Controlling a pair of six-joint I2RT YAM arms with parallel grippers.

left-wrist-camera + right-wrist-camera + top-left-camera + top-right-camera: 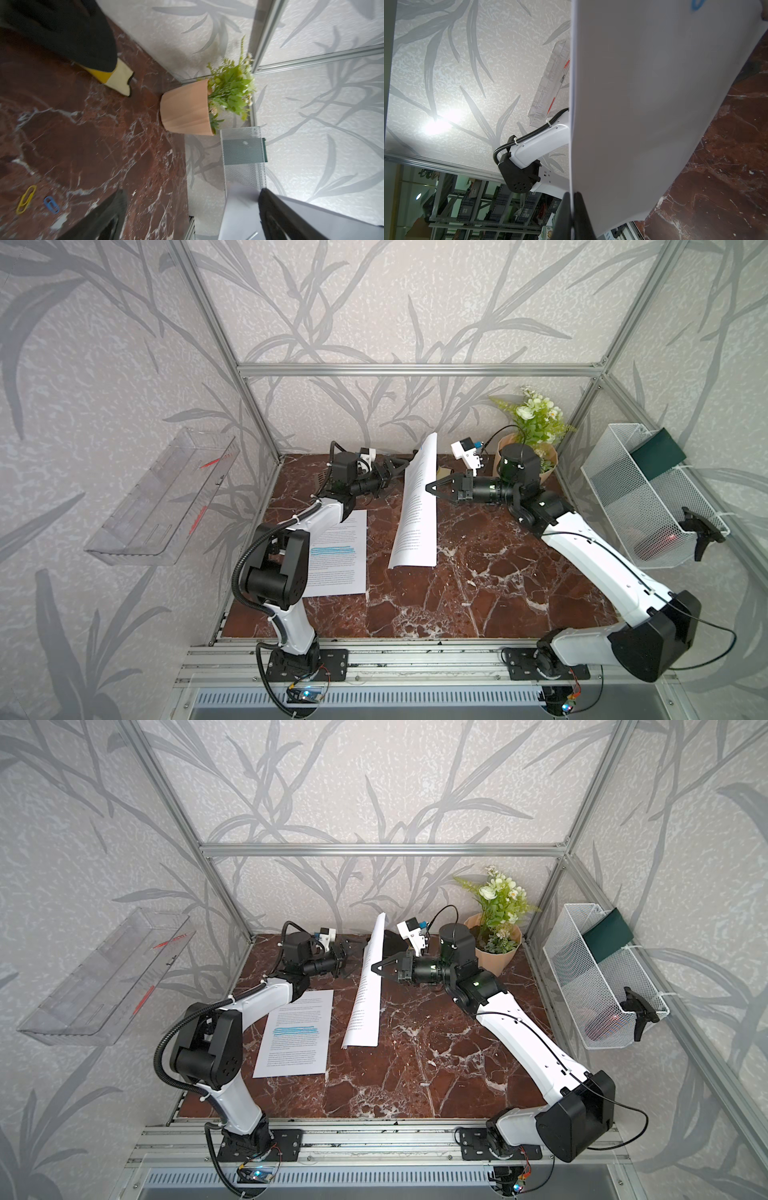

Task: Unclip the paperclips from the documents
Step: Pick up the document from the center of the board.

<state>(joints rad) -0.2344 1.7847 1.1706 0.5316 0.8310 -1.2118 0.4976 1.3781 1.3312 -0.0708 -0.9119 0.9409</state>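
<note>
White curled document (415, 531) pinched by right end effector (429, 488); left end effector (397, 472) gapes wide above veined marble (478, 572).

Red-brown marble tabletop (478, 572), highlighted document (340, 556) lying flat, potted plant (187, 108), yellow paperclip (26, 199), blue paperclip (51, 204)
</note>
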